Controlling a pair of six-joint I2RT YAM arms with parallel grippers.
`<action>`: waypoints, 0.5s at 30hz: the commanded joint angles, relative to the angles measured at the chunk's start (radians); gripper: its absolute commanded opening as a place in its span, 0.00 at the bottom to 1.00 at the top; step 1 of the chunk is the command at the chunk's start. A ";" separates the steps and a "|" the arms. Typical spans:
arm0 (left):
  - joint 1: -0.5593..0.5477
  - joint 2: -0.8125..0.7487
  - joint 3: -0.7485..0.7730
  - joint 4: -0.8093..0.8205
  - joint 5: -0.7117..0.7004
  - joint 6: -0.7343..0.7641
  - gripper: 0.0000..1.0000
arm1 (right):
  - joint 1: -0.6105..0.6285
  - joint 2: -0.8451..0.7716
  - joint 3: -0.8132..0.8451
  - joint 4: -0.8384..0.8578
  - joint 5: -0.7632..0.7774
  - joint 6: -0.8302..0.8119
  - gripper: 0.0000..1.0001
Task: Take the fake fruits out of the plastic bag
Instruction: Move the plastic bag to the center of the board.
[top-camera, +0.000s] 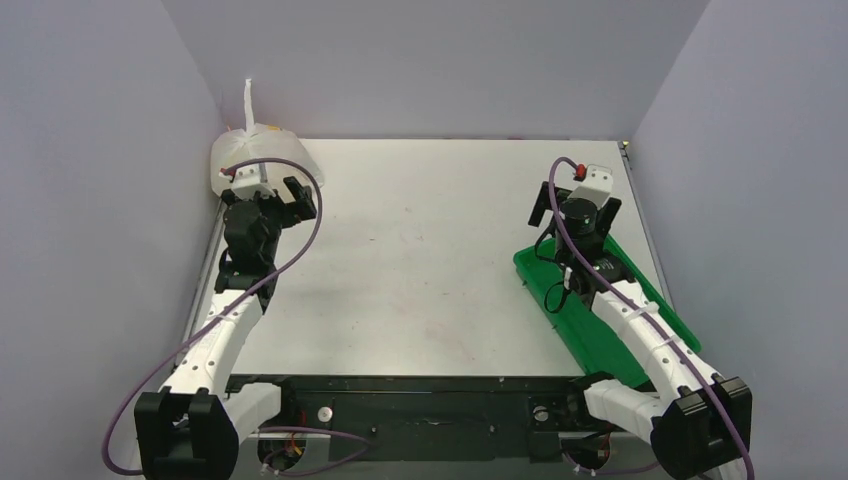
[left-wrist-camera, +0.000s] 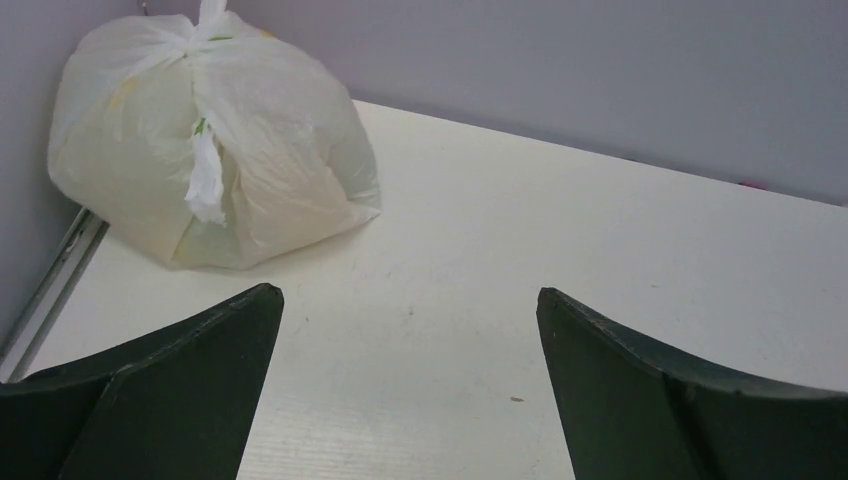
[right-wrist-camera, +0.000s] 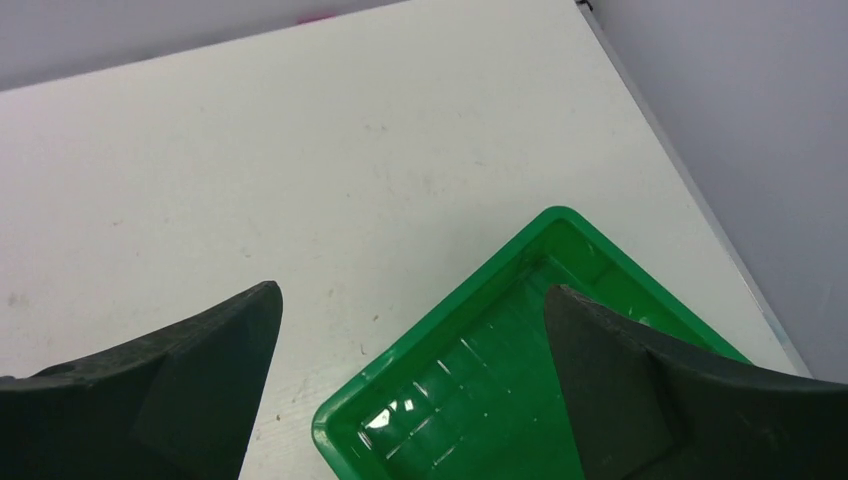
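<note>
The plastic bag (top-camera: 255, 155) sits tied shut in the far left corner of the table, bulging, with its knotted handles (left-wrist-camera: 205, 30) sticking up. The fake fruits are hidden inside; only faint yellowish patches show through the translucent plastic bag (left-wrist-camera: 270, 140). My left gripper (top-camera: 285, 195) hovers just in front of the bag, open, nothing between its fingers (left-wrist-camera: 200, 380). On the right side my right gripper (top-camera: 575, 205) is open and holds nothing, above the far corner of the green tray (right-wrist-camera: 440, 340).
The green tray (top-camera: 540, 270) lies along the right side under the right arm, and the part that shows has nothing in it. Grey walls close in the table on the left, back and right. A metal rail (left-wrist-camera: 50, 290) runs along the left edge beside the bag.
</note>
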 joint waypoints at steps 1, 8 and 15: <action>0.009 0.004 0.052 0.023 0.125 0.027 1.00 | 0.030 -0.035 0.016 0.132 0.093 -0.031 1.00; 0.051 0.050 0.075 0.017 0.145 0.000 0.94 | 0.048 0.004 0.048 0.132 0.041 -0.001 1.00; 0.052 0.091 0.083 -0.002 0.121 -0.005 0.93 | 0.059 0.075 0.077 0.144 -0.101 0.085 1.00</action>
